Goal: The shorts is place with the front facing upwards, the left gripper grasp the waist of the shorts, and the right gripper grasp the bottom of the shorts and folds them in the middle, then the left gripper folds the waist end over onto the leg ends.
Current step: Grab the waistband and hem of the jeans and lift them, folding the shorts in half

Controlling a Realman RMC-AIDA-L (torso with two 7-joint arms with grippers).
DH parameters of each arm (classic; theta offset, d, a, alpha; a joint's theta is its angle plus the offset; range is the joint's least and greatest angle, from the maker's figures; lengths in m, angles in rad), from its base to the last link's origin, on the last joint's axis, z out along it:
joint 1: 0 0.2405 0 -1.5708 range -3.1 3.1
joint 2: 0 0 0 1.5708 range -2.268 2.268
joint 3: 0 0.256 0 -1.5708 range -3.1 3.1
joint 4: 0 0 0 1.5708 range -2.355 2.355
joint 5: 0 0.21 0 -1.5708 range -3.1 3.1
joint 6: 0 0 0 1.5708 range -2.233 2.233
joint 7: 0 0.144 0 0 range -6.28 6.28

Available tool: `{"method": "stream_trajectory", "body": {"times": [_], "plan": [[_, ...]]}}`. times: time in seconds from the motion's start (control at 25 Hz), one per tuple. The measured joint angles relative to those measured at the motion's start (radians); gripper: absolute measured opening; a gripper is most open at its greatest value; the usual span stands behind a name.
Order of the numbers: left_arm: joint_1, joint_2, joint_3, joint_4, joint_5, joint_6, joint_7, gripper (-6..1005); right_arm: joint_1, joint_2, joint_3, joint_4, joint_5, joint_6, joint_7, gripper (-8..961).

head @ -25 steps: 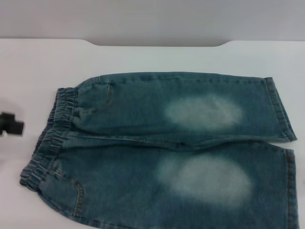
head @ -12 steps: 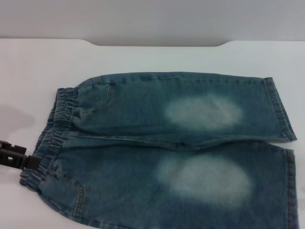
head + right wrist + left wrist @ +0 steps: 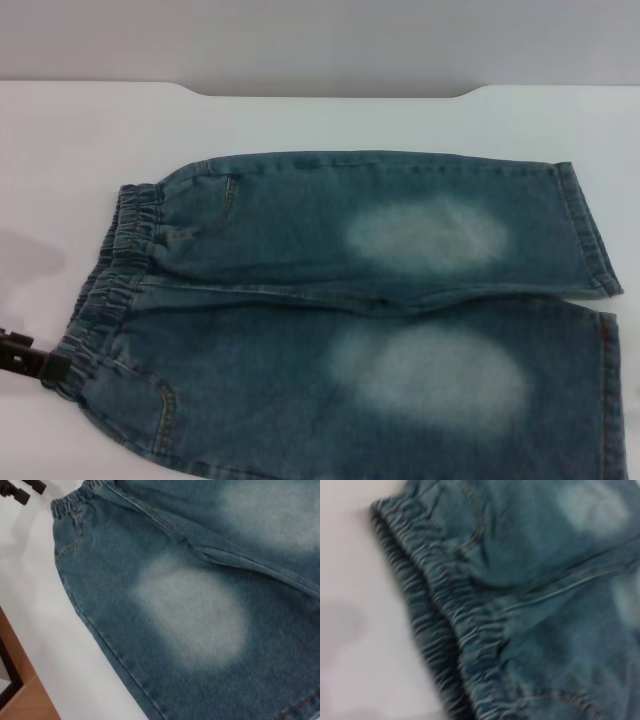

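The blue-green denim shorts lie flat on the white table, front up, with a pale faded oval on each leg. The gathered elastic waist is at the left and the two stitched leg hems are at the right. My left gripper is low at the near end of the waistband, its tips against the ruffled edge. The right wrist view shows the left gripper with its two black fingers apart, just beside the waistband. The left wrist view looks close onto the waistband. My right gripper is out of view.
A grey wall runs behind the table's far edge. In the right wrist view the table's near edge drops to a brown surface with a dark frame. The near leg runs off the head view's lower edge.
My left gripper has come from the far left of the table down and inward to the near end of the waistband. The shorts have not moved.
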Motion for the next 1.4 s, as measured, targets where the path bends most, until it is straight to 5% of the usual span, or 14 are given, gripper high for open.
{"method": "stream_trajectory", "body": {"times": [0.6,1.4], "plan": [[0.003,-0.046,-0.008,-0.007,0.097,-0.070,0.017,827,-0.003,0.004,0.001,0.024,0.002,0.021,-0.001,467],[-0.007,-0.071,-0.001,-0.008,0.098,-0.084,0.031,823,-0.013,0.029,0.001,0.010,0.006,0.012,-0.001,468]]}}
